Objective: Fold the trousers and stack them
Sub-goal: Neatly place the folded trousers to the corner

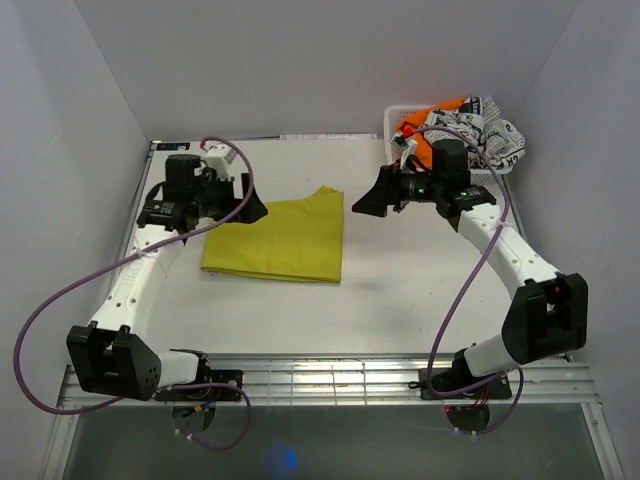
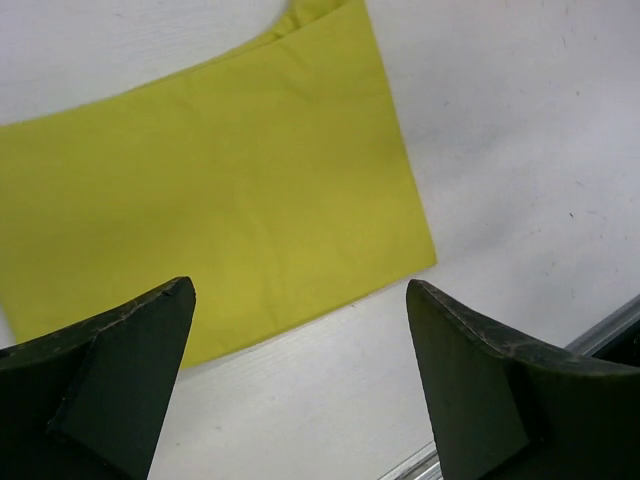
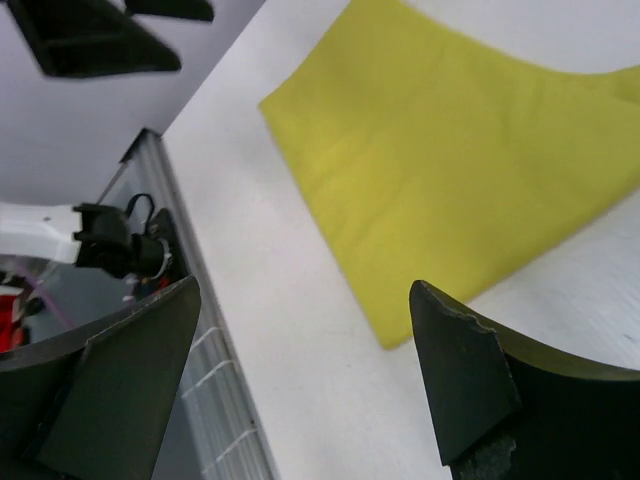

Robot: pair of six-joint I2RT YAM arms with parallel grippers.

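The left pincer stands wide, nothing between its dark fingers. In its wrist view the gap frames the near edge of the trousers and bare white tabletop. It is raised off the surface and, seen from above, sits over the trousers' 10 o'clock corner, pointing toward 3 o'clock. Behind it the wrist is bent level. The white forearm slopes back toward 7 o'clock to a black elbow joint near the front rail, with a purple cable looping beside it.

The right pincer is also spread wide and holds nothing. It points toward 9 o'clock, facing the left one, and hangs clear of the cloth at the trousers' 2 o'clock side. Its wrist view looks down across the trousers from that side. Its forearm runs back toward 4 o'clock to a black elbow, then down to its base at the near edge.

The trousers lie flat as a mustard-yellow folded rectangle at 9 o'clock of the tabletop's middle, with a small peak of cloth at their far right corner.

At the 1 o'clock corner stands a white basket holding an orange garment and a black-and-white printed cloth.
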